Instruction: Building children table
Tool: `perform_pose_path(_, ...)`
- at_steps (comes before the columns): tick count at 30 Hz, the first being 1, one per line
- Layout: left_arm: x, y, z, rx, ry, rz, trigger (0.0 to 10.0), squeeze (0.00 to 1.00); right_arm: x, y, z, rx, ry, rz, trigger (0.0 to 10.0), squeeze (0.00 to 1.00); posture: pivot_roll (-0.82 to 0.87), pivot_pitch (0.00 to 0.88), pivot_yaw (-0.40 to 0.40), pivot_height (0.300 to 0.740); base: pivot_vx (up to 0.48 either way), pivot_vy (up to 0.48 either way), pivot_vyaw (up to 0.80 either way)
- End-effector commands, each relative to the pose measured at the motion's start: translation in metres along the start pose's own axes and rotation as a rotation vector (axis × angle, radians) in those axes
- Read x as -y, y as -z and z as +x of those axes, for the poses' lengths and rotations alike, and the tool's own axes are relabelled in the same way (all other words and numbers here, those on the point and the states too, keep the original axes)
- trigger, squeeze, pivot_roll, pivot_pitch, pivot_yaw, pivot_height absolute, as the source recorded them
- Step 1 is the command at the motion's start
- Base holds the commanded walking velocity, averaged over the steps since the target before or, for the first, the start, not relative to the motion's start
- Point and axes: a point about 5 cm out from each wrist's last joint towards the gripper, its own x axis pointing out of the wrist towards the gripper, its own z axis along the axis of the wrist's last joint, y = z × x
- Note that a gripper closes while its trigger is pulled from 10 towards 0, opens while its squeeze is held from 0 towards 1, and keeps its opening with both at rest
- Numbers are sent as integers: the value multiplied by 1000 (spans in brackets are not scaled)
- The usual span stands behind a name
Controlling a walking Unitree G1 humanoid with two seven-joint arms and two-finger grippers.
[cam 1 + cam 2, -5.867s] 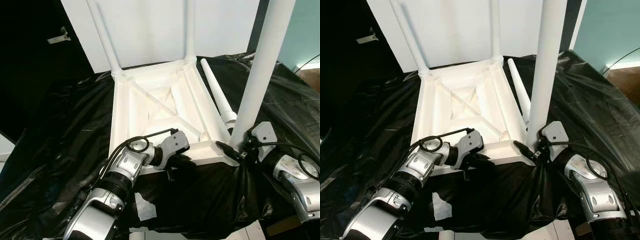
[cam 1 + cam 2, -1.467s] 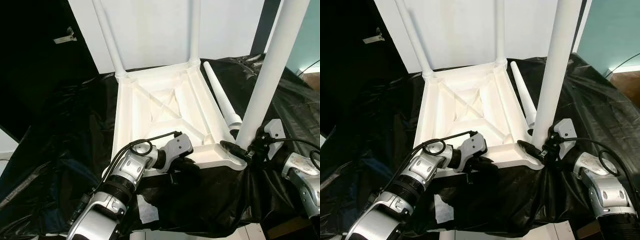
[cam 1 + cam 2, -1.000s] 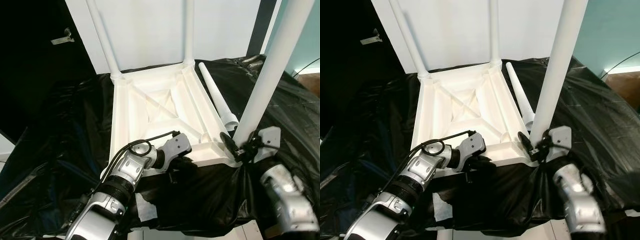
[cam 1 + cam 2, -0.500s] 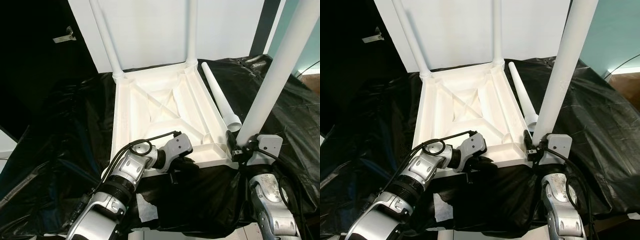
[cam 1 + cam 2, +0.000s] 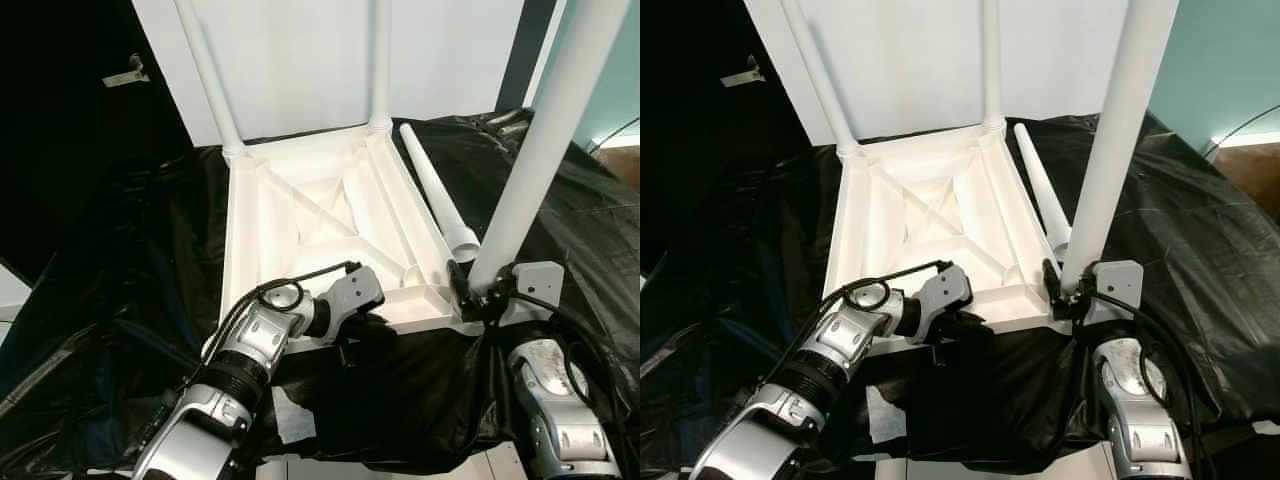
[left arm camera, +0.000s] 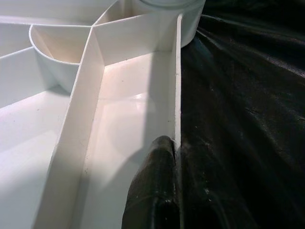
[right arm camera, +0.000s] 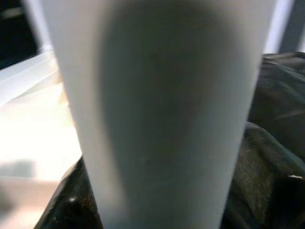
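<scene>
- Upside-down white plastic children's table top lay with its ribbed underside facing up on a crinkled black plastic sheet, which I judged was the working position for fitting legs into the corner sockets.
- Two slim white legs stood upright in the far corners, while a loose tapered white leg rested on the sheet just beside the table's right edge, apart from any socket.
- My left gripper was pressed together on the thin near rim of the top; in the left wrist view one black finger sat inside the rim and the other outside, so it pinched the wall, I judged to keep the top steady.
- My right gripper clasped the base of a thick white leg at the near right corner, holding it upright but leaning slightly, probably so it could be seated or turned in its socket.
- I could not tell whether that leg was fully seated: its foot and the socket were hidden behind the gripper.
- In the right wrist view the leg was a blurred pale column with dark finger pads at either side.
- All three standing legs were cut off by the top of the head views.
</scene>
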Motion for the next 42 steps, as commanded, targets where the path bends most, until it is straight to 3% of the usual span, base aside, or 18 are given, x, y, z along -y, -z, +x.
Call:
perform_pose_path(1, 23, 52, 9, -48, 39, -235, 10000, 0, 1, 1, -3, -10, -66, 15, 10000, 0, -144, 33, 29, 740, 0, 0, 0)
perform_pose_path(4, 23, 52, 9, -49, 38, -235, 10000, 0, 5, 0, -4, -11, -106, 1, 10000, 0, -144, 33, 29, 740, 0, 0, 0)
perform_pose_path(12, 22, 50, 9, -50, 42, -228, 10000, 0, 20, -4, 3, -84, -389, -82, 10000, 0, -148, 33, 35, 740, 0, 0, 0)
perform_pose_path(15, 21, 50, 9, -49, 41, -227, 10000, 0, 23, -5, 5, -98, -426, -86, 10000, 0, -148, 33, 35, 740, 0, 0, 0)
perform_pose_path(16, 21, 50, 8, -49, 41, -226, 10000, 0, 27, -5, 7, -103, -440, -98, 4196, 0, -138, 33, 36, 740, 0, 0, 0)
perform_pose_path(17, 21, 50, 8, -49, 41, -226, 10000, 0, 27, -5, 7, -103, -440, -98, 4196, 0, -138, 33, 36, 740, 0, 0, 0)
perform_pose_path(18, 21, 50, 8, -51, 40, -226, 10000, 0, 29, -6, 8, -104, -440, -99, 0, 0, -137, 33, 36, 740, 0, 0, 0)
perform_pose_path(25, 22, 52, 6, -53, 36, -230, 10000, 0, 34, -6, 11, -105, -444, -77, 0, 0, -132, 33, 38, 740, 0, 0, 0)
perform_pose_path(30, 22, 51, 7, -49, 42, -232, 10000, 0, 26, 0, 9, -111, -448, -44, 0, 0, -135, 32, 38, 740, 0, 0, 0)
perform_pose_path(35, 22, 50, 8, -49, 40, -229, 10000, 0, 14, 7, 6, -107, -392, 26, 0, 0, -141, 31, 36, 740, 0, 0, 0)
perform_pose_path(38, 23, 50, 10, -47, 44, -228, 10000, 0, -12, 21, 0, -115, -261, 136, 0, 0, -145, 33, 37, 740, 0, 0, 0)
perform_pose_path(42, 23, 49, 10, -46, 48, -228, 10000, 0, -23, 26, -3, -132, -209, 160, 0, 0, -145, 33, 37, 740, 0, 0, 0)
